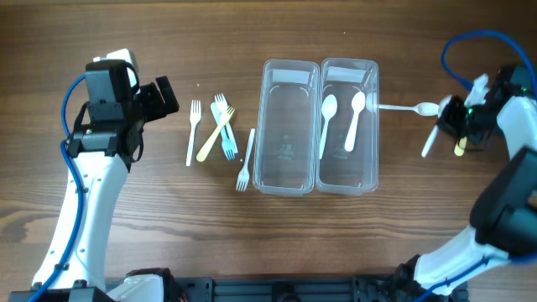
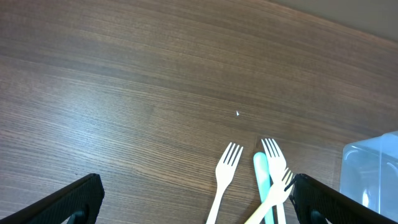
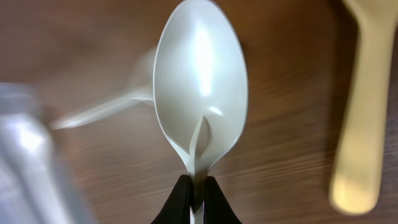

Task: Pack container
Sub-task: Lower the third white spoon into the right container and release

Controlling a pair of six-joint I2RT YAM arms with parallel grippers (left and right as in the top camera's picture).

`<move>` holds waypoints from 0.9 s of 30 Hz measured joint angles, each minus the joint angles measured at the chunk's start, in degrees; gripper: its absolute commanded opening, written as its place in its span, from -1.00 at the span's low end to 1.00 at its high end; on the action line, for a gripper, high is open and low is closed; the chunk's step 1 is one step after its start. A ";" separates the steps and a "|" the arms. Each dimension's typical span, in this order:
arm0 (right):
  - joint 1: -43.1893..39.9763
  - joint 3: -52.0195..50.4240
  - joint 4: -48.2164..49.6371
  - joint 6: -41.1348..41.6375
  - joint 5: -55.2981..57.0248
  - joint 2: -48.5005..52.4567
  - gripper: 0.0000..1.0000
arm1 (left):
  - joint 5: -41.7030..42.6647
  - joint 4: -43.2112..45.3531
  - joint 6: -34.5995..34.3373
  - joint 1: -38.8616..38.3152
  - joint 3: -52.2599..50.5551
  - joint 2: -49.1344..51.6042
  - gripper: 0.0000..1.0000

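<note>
While the right gripper (image 3: 198, 185) pinches a white spoon (image 3: 199, 87) just below the bowl, its jaws are closed tight on the thin neck. The bowl stands out past the fingertips.

- The container (image 1: 285, 134) lies well off to this hand's inner side, toward the other arm. It is open-topped and shows only as a clear blur at the edge of the right wrist view.
- The trough nearer the right hand holds two white spoons (image 1: 329, 117). The trough nearer the left hand looks bare.
- A tan utensil (image 3: 360, 118) lies on the table (image 2: 124, 93) below the right hand, beside the held spoon. A pale handle (image 3: 99, 111) runs out from behind the bowl toward the container; I cannot tell if it touches.
- The left gripper (image 2: 196, 186) has its fingers spread wide and grips nothing. The forks (image 2: 227, 165) lie just ahead of it.

Risks, as I judge them:
- The grip is on a narrow, slick neck, so the spoon could swivel or slip during the carry.
- A low approach could catch the bowl on the near rim. The light container would then skid or tip and spill the spoons already in it.
- Dipping first could drag the loose cutlery under the hand.
- Releasing too high could bounce the spoon out of the trough or into the other one.
</note>
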 measured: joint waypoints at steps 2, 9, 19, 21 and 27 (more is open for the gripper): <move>3.17 0.96 -0.02 0.20 -1.27 -7.21 -0.91 | 0.00 0.02 0.00 0.00 0.00 0.00 1.00; 22.32 3.45 2.34 0.52 -1.22 -20.85 -0.91 | 0.02 0.00 0.00 0.00 0.00 0.00 1.00; 30.32 -1.40 5.35 2.95 5.16 -3.04 -0.46 | 0.00 0.00 0.00 0.00 0.00 0.00 1.00; 30.58 -1.29 6.01 2.89 4.96 -3.04 -0.13 | 0.00 0.02 0.00 0.00 0.00 0.00 1.00; 30.29 3.10 6.23 1.81 2.82 -6.69 0.06 | 0.00 0.02 0.00 0.00 0.00 0.00 1.00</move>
